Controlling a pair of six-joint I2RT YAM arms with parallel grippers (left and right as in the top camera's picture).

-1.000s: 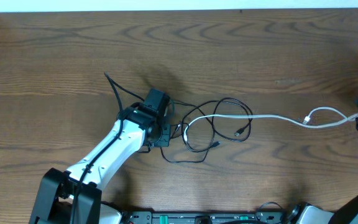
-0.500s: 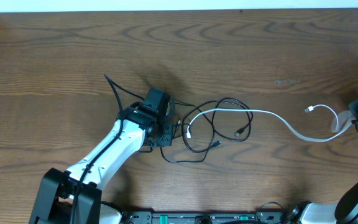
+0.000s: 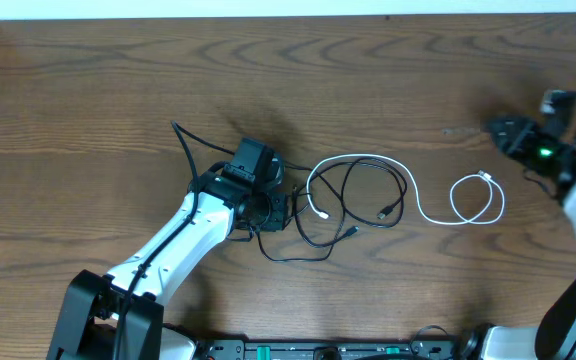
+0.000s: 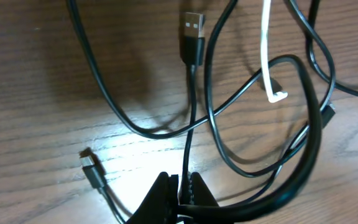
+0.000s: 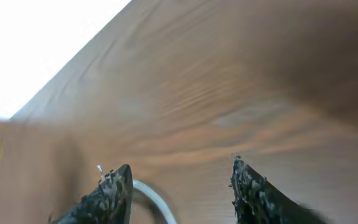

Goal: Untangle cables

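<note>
The surface [image 3: 118,80] is dark brown wood with a wavy grain. A black cord [image 3: 386,212] lies on it in loose, overlapping loops near the middle. A white cord [image 3: 368,156] arcs across those loops and runs right into a small ring.

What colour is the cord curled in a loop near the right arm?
White. The white cable shows best in the overhead view.
</note>
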